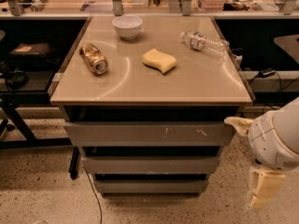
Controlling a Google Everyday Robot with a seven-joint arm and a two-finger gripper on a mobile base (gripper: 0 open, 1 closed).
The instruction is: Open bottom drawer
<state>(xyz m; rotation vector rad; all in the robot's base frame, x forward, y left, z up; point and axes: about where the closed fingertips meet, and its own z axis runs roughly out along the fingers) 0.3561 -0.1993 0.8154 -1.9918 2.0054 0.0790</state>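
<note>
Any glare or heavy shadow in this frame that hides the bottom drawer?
Camera view: warm overhead light leaves a curved glare streak on the tabletop beside the can. Camera view: the gaps above each drawer front are in deep shadow, but the bottom drawer is dim and readable. Camera view: the gripper hangs lit at lower right, beside the cabinet.

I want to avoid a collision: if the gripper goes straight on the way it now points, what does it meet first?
Probably the speckled floor: the gripper, right of the bottom drawer, seems to point downward, though depth is unclear.
</note>
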